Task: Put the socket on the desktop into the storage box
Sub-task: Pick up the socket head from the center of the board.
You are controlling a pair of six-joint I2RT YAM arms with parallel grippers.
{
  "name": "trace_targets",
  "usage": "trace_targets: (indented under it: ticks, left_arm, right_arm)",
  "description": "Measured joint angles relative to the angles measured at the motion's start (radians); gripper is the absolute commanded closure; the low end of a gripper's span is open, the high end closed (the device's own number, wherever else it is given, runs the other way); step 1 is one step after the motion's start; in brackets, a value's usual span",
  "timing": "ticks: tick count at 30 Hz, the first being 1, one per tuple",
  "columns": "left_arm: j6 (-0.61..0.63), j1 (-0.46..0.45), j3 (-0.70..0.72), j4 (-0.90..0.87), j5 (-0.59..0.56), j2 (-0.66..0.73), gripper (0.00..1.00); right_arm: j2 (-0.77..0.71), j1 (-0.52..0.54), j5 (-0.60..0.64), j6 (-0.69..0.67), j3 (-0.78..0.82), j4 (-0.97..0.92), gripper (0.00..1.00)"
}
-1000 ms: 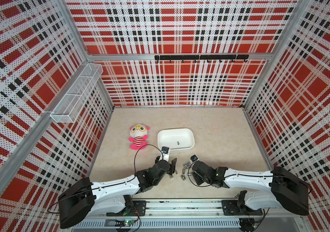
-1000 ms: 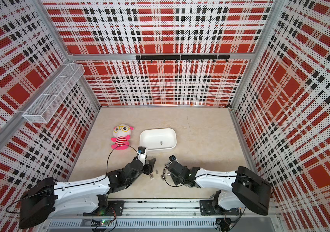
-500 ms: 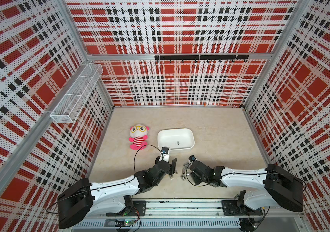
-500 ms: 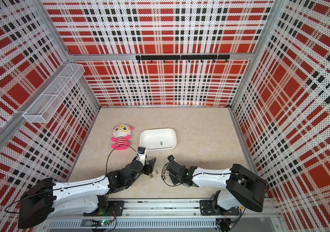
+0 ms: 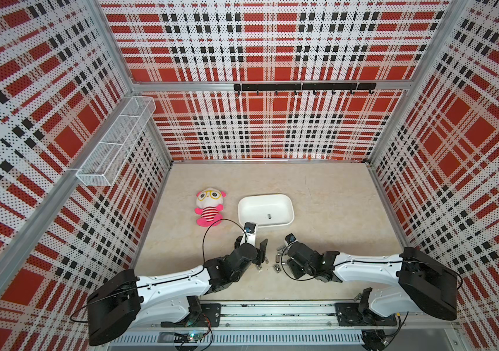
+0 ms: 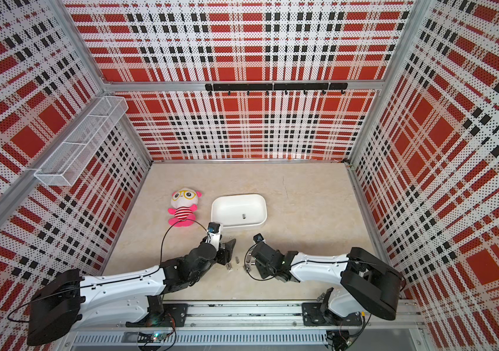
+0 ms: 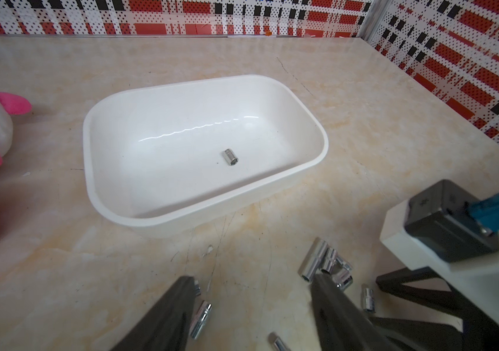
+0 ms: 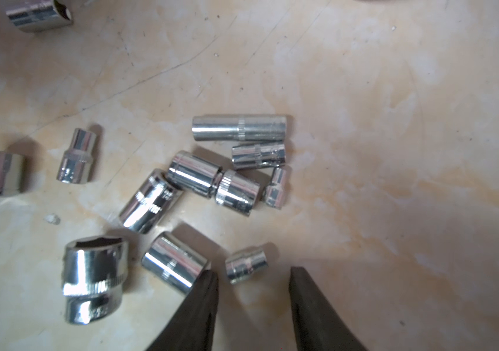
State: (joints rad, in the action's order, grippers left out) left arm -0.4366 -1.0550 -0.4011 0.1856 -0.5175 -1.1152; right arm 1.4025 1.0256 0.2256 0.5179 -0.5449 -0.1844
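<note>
Right wrist view: small socket (image 8: 246, 265) lies on the desktop (image 8: 394, 121), partly between the tips of my right gripper (image 8: 253, 271), whose jaws are narrow but not yet closed on it.
I judge the jaws stand here because it lies loose from the pile (image 8: 211, 179). Left gripper (image 7: 253, 279) hovers wide and empty near the box (image 7: 205, 209), which holds one socket (image 7: 229, 157).

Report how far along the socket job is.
Done: one socket lies in the storage box. In hand: nothing; the left gripper and right gripper are both open, the right one's tips at a small socket. Left: about a dozen loose sockets on the desktop.
</note>
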Motion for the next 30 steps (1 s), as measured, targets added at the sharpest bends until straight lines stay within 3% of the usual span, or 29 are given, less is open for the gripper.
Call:
trace_targets:
  ticks: [30]
  left_arm:
    - [0.000,-0.002,0.000,0.000,-0.007,0.000,0.33]
  right_arm:
    - [0.037,-0.029,-0.035,0.001,-0.015,0.051,0.69]
